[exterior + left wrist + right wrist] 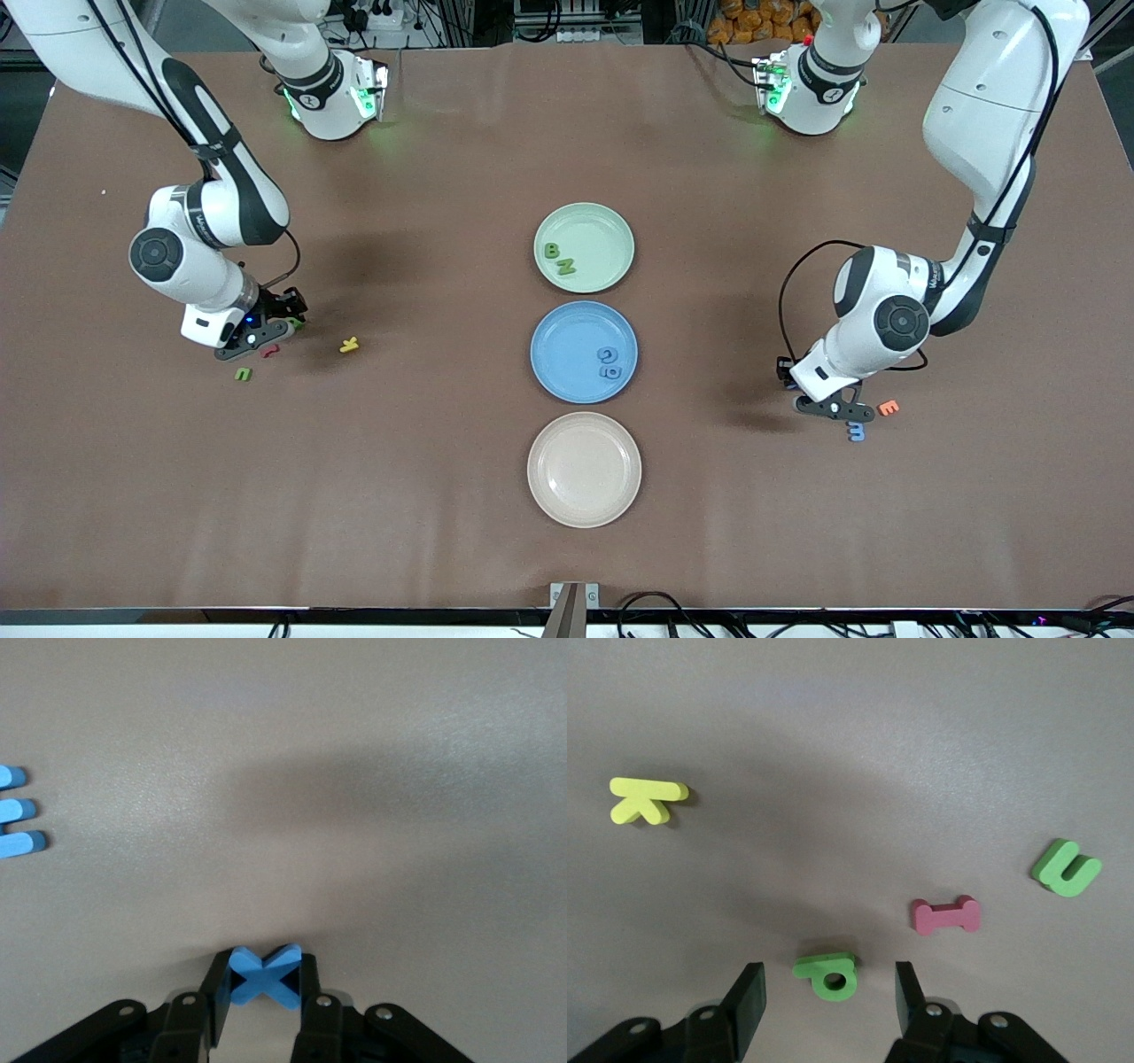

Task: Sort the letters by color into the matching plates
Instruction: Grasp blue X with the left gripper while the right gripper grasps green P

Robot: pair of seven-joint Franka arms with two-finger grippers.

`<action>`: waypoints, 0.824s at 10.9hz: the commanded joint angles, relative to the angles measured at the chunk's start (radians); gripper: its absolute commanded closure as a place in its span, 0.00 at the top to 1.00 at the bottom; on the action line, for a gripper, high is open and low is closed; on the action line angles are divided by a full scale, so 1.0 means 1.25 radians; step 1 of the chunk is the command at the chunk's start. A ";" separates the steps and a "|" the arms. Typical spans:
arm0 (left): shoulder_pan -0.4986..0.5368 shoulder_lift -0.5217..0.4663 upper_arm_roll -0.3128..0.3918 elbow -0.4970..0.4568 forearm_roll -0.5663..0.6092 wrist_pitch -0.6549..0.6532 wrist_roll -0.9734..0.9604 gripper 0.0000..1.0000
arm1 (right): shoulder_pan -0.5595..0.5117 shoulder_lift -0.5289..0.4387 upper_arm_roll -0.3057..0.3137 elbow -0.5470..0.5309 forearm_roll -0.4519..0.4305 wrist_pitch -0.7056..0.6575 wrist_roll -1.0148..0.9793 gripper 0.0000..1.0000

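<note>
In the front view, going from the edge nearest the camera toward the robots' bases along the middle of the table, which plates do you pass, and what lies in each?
Beige plate, with no letters in it → blue plate, holding two blue letters → pale green plate, holding two green letters.

Three plates stand on the table, one pale green [602,226], one blue [563,337], one beige [584,470], and eleven letters show: four green, four blue, one yellow [349,345], one red [269,351] and one orange [888,407].
</note>
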 commanded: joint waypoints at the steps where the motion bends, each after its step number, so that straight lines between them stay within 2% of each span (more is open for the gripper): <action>1: -0.001 0.000 -0.007 -0.004 -0.013 0.014 -0.028 0.00 | -0.015 0.015 0.009 -0.013 0.001 0.020 -0.018 0.67; 9: -0.033 -0.033 -0.018 0.082 -0.014 0.008 -0.200 0.00 | -0.019 0.021 0.006 -0.030 0.001 0.052 -0.018 0.66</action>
